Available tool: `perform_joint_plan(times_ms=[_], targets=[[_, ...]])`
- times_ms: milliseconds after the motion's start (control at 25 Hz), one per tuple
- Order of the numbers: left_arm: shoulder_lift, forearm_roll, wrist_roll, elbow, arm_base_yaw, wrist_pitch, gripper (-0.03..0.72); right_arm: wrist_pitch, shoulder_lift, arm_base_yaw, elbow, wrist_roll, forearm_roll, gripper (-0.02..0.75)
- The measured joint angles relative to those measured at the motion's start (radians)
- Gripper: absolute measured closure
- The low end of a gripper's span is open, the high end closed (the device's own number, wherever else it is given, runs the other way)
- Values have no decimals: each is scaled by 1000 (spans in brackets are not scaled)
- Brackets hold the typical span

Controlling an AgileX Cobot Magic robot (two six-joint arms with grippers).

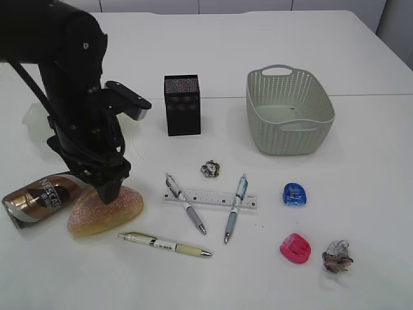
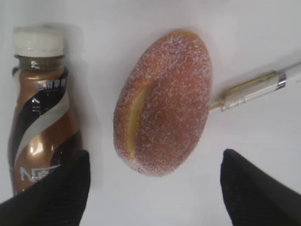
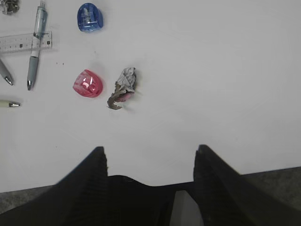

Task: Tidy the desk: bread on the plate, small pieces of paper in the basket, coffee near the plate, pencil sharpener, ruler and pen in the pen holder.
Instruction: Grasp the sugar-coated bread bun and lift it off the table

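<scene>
left gripper (image 2: 153,188) jaws spread wide, empty, poised over the bread (image 2: 162,101) on the desk (image 1: 361,58) beside the coffee (image 2: 40,117) — bread step in hand. next: lower, close across the roll. right gripper (image 3: 148,176) parted, idle — holds nothing.

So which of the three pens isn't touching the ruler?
The cream-barrelled pen, lying alone in front of the bread. The other two pens both lie across the ruler.
</scene>
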Motion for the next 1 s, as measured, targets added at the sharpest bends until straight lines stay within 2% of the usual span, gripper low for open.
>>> perform_joint_plan(times_ms=[1000], targets=[[174,52,0,-1,0,-104,74,16,0,0,0,0,2,307]])
